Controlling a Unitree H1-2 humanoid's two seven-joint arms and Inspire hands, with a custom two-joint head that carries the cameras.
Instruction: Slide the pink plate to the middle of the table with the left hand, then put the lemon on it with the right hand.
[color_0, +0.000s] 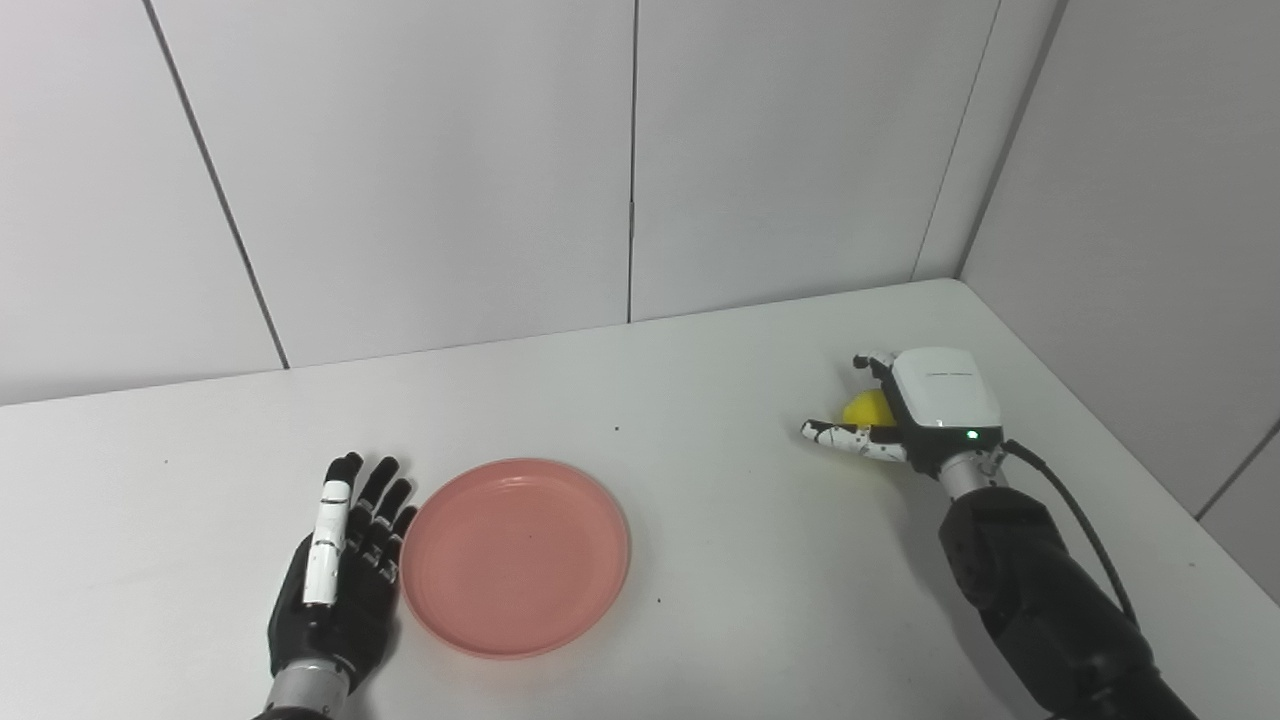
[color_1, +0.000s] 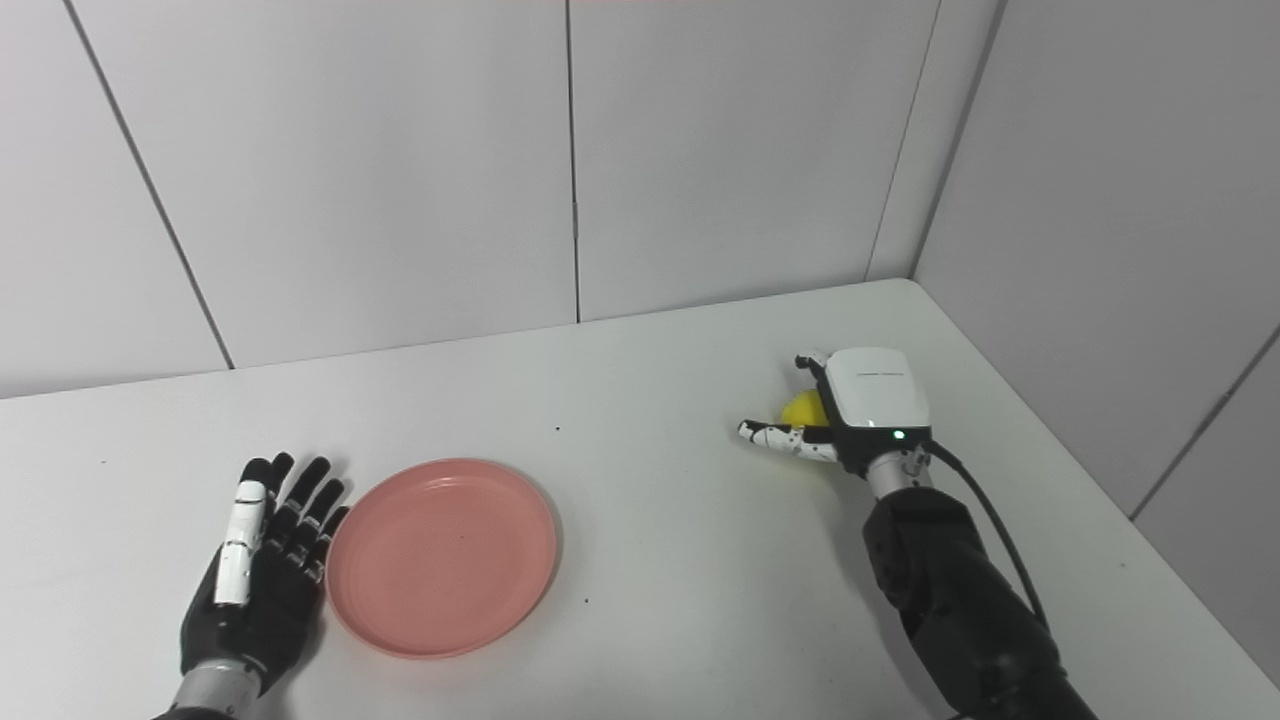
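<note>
The pink plate (color_0: 515, 556) is seen near the table's (color_0: 700, 380) front edge beside the flat, spread, empty left hand (color_0: 338, 575), while the lemon (color_0: 866, 408), toward the right edge, is cupped but apparently not yet lifted by the right hand (color_0: 905, 415).

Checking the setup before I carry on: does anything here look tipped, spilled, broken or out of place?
Nothing stands out. The pink plate lies flat and empty beside the left hand; the right hand is at the lemon. The table shows only tiny dark specks.
</note>
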